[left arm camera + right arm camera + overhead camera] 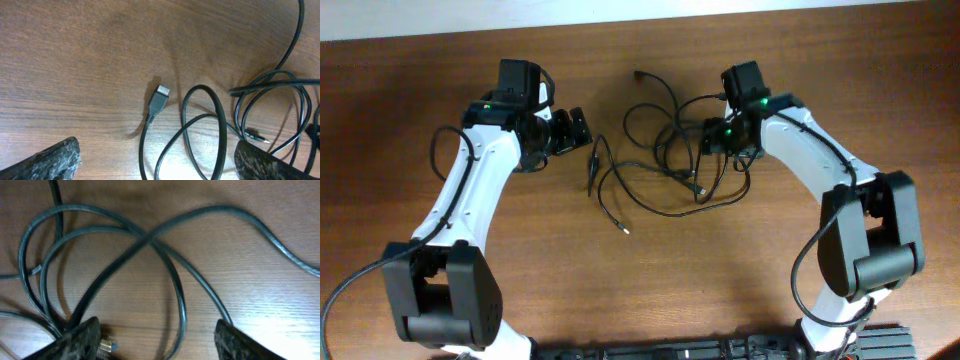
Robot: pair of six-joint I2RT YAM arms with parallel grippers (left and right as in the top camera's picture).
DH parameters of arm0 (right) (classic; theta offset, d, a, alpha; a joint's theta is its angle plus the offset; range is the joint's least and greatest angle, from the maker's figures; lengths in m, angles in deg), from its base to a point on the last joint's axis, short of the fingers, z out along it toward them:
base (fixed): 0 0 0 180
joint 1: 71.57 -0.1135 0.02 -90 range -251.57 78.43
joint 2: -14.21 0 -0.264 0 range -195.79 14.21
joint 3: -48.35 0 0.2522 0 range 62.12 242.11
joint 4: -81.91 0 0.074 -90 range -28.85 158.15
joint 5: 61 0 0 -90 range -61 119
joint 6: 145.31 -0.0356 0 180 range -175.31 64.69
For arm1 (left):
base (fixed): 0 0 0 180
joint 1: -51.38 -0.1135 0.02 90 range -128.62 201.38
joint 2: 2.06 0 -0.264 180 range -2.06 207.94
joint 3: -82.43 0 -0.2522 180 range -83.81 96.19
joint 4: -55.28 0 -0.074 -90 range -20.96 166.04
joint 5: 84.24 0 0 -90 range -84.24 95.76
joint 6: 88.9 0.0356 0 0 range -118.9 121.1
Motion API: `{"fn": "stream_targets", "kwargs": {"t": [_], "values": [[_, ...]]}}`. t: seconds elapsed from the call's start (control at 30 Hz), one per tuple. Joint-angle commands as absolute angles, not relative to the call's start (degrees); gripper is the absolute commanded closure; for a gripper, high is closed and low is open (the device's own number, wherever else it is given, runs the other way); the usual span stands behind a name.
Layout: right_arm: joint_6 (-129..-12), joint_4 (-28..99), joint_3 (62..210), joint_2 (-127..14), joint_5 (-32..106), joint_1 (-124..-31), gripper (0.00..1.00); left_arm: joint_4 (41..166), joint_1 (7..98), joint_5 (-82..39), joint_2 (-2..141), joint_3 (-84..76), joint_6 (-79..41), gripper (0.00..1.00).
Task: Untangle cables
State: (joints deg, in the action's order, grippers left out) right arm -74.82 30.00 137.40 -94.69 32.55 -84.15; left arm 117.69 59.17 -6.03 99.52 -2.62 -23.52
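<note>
Left pincer (160,165) and right pincer (157,340) were released. Cables (148,239) looked limp, light (probably slippery); we'd grip by the plug (159,102) at 9 o'clock.

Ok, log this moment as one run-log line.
left gripper: open, empty, near plug | right gripper: open, above crossed cables | status: tangle not yet undone

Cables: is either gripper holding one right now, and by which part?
Neither holds anything. The left gripper is open over a cable loop and a plug end; the right gripper is open over crossed cables, none clamped.
</note>
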Motion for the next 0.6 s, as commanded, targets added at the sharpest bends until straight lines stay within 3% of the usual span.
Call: {"fn": "stream_targets", "kwargs": {"t": [0.0, 0.17, 0.37, 0.4, 0.47, 0.57], "values": [[-74.86, 35.05, 133.71, -94.93, 33.07, -84.28, 0.26, 117.75, 59.19, -5.82, 98.73, -3.28, -22.58, 0.01], [-77.37, 39.66, 133.05, -95.74, 34.47, -84.0, 0.14, 117.73, 59.19, -5.82, 98.73, -3.28, -22.58, 0.01], [-86.07, 39.49, 133.27, -95.55, 62.6, -75.98, 0.11, 117.75, 59.19, -5.82, 98.73, -3.28, -22.58, 0.01], [-86.07, 39.36, 133.27, -95.55, 64.18, -74.58, 0.05, 117.73, 59.19, -5.82, 98.73, -3.28, -22.58, 0.01], [-85.96, 39.03, 133.27, -95.55, 64.09, -73.31, 0.04, 115.72, 59.19, -7.0, 98.73, -3.28, -25.9, 0.01], [-82.09, 35.71, 133.27, -95.55, 62.51, -73.38, 0.02, 104.73, 59.45, -26.21, 98.73, -3.26, -28.85, 0.01]]}}
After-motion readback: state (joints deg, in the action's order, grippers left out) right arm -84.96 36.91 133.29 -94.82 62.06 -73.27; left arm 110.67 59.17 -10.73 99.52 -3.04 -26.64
